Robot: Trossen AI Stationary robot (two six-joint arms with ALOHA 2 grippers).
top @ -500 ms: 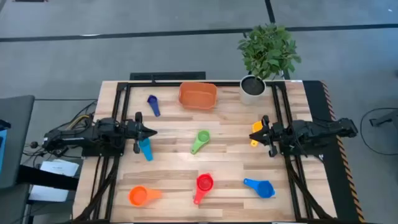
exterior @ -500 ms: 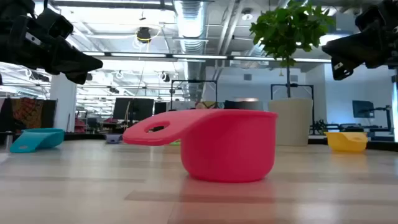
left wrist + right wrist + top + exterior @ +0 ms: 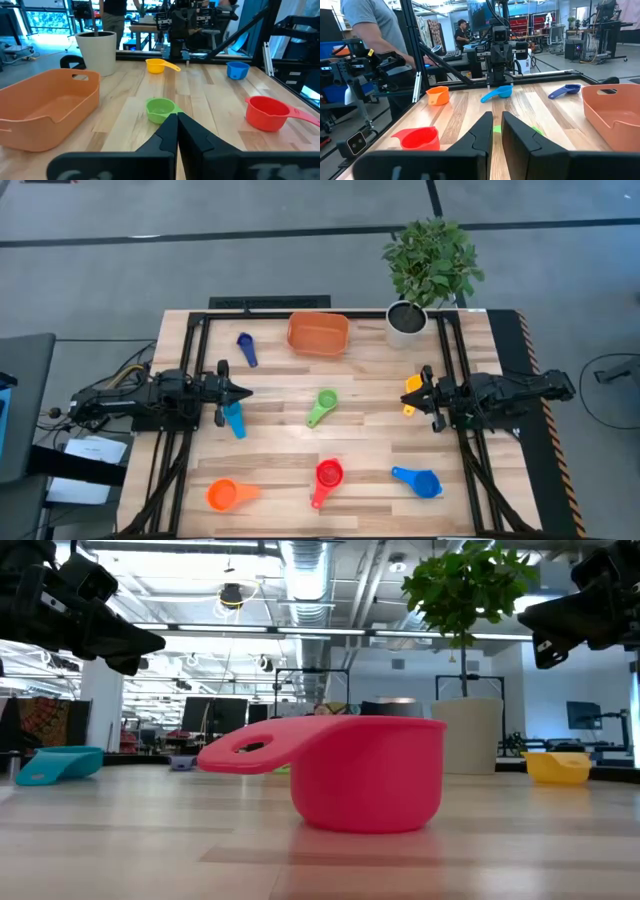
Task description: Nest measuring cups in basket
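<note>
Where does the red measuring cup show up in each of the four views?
High view: red measuring cup near the table's front edge, between the orange cup and blue cup.
Low view: it fills the centre, closest to the camera.
Left wrist view: at the right.
Right wrist view: at lower left.
Shared landmark: the white plant pot, also in the low and left wrist views, not the right wrist view.

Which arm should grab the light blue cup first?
Left, probably. The left gripper hangs beside the light blue cup, fingers together. The right gripper sits across the table by the yellow cup, far from it. Basket is empty.
</note>
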